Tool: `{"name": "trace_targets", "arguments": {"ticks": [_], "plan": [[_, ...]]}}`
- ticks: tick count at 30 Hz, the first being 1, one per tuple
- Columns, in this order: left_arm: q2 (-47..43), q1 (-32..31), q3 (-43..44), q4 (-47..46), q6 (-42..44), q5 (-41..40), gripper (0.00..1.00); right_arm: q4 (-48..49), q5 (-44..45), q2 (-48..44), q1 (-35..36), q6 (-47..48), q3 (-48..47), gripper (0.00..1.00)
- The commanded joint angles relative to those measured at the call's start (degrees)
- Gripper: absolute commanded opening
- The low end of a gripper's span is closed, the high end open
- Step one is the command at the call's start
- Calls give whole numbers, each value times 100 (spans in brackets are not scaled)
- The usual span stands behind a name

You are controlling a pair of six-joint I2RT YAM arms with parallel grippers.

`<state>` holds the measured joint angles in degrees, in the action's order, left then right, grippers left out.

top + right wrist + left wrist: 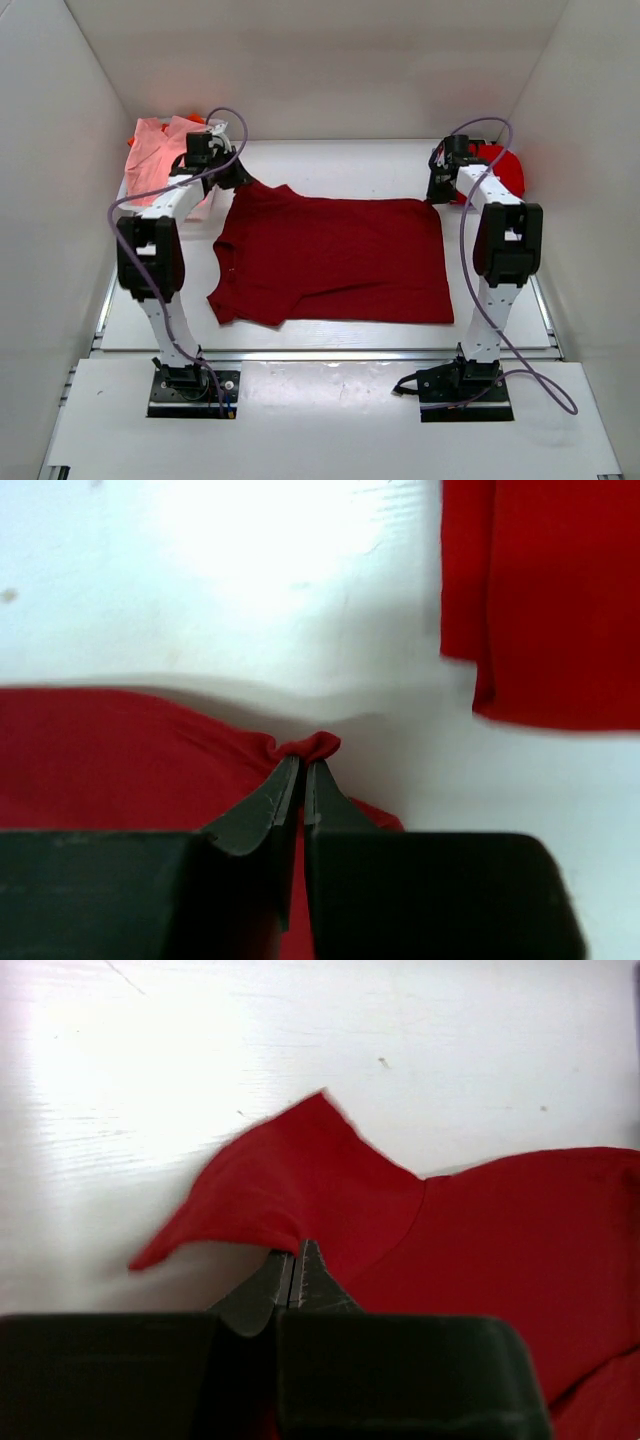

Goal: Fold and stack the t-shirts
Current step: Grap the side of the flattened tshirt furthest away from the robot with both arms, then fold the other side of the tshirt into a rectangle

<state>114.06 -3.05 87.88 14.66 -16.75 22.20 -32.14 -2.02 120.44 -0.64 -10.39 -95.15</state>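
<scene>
Pinching dark maroon t-shirt (pixel 335 255) at far edge | left jaws clamp sleeve (pixel 300 1190), right jaws clamp hem corner (pixel 310 745) | cloth lies nearward of both — long axis left-right

The white table (pixel 340 165) is carrying two shirts directly on its surface. A dark maroon tee (pixel 330 260) is lying spread mostly flat across the middle, collar toward the left, with its two far corners standing a little off the surface. A salmon pink tee (pixel 155 155) is sitting crumpled in a bin at the far left corner and a bright red tee (pixel 497 170) is lying folded at the far right, the two well apart.
</scene>
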Motion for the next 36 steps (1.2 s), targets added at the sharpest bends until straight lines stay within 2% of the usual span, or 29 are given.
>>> {"name": "trace_targets", "arguments": {"ticks": [1,3,9,17,36], "plan": [[-1033,24,-733,-85,199,118,0,427,18,-881,29,178,479,1],[-1340,33,-1427,-191,286,57,0,611,-26,-1310,29,213,1136,0],[-2132,182,-2589,-350,356,-31,0,1043,-228,-2269,-40,239,2552,0],[-2854,182,-3364,-393,489,-199,0,1500,-491,-3193,-436,99,3792,0],[-3961,173,-4182,336,568,-515,0,1360,-607,-3871,-489,-86,4699,0]]}}
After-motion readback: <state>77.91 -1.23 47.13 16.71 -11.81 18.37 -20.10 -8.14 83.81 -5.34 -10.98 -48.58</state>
